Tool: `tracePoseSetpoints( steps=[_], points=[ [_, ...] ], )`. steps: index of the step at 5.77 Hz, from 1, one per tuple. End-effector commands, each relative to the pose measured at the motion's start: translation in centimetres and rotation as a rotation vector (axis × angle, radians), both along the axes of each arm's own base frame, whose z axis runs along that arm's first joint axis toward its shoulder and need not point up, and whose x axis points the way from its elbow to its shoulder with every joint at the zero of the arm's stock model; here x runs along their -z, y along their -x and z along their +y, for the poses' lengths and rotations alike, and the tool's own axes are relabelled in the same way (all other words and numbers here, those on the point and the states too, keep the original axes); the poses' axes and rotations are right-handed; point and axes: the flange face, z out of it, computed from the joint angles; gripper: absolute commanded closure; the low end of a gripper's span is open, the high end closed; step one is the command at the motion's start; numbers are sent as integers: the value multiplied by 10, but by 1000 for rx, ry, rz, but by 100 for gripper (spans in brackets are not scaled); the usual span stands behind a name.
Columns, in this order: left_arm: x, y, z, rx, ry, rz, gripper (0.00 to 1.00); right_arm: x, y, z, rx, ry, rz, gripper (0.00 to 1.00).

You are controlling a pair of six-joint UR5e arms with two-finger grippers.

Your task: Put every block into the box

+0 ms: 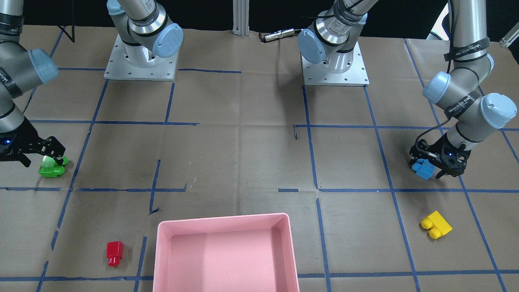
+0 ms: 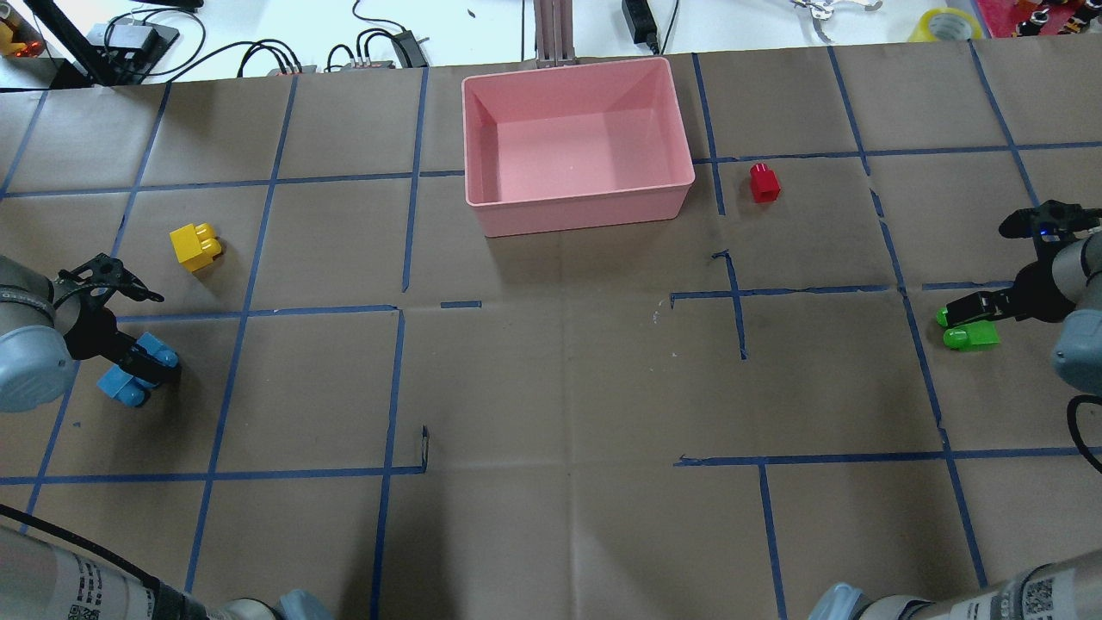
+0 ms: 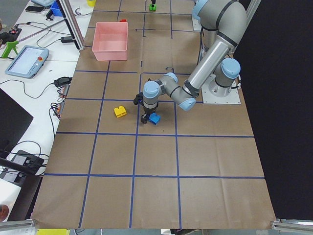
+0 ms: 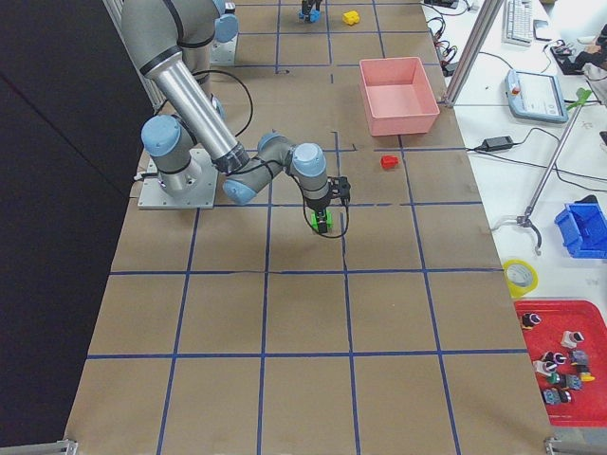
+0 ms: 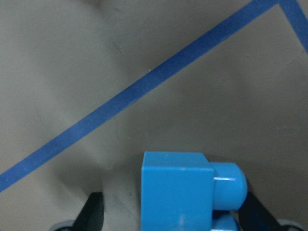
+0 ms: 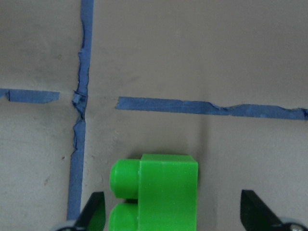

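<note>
My left gripper (image 1: 430,169) (image 2: 131,368) is low on the table, open, with its fingers on either side of the light-blue block (image 1: 423,170) (image 5: 177,190). My right gripper (image 1: 52,161) (image 2: 968,320) is low too, open, and straddles the green block (image 1: 51,168) (image 6: 159,187); both its fingertips (image 6: 94,212) stand clear of the block's sides. The yellow block (image 1: 436,225) (image 2: 195,245) and the red block (image 1: 114,252) (image 2: 764,182) lie loose on the paper. The pink box (image 1: 224,221) (image 2: 578,212) holds nothing.
Brown paper with blue tape lines covers the table. The two arm bases (image 1: 141,61) (image 1: 334,61) stand at the robot's side. Cables and tools (image 2: 379,43) lie past the far edge behind the box.
</note>
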Motion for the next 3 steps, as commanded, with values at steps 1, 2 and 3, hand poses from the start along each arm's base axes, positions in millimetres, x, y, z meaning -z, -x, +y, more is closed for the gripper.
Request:
tracePoseSetpoints(
  steps=[1, 2, 3],
  points=[
    [0, 2, -1, 5, 9, 9, 23, 3, -9, -4, -15, -1, -3, 1],
    [-4, 1, -1, 8, 12, 0, 35, 4, -14, -6, -26, -2, -4, 1],
    [-8, -1, -1, 10, 11, -11, 44, 13, -14, -7, -27, -8, -8, 1]
  ],
)
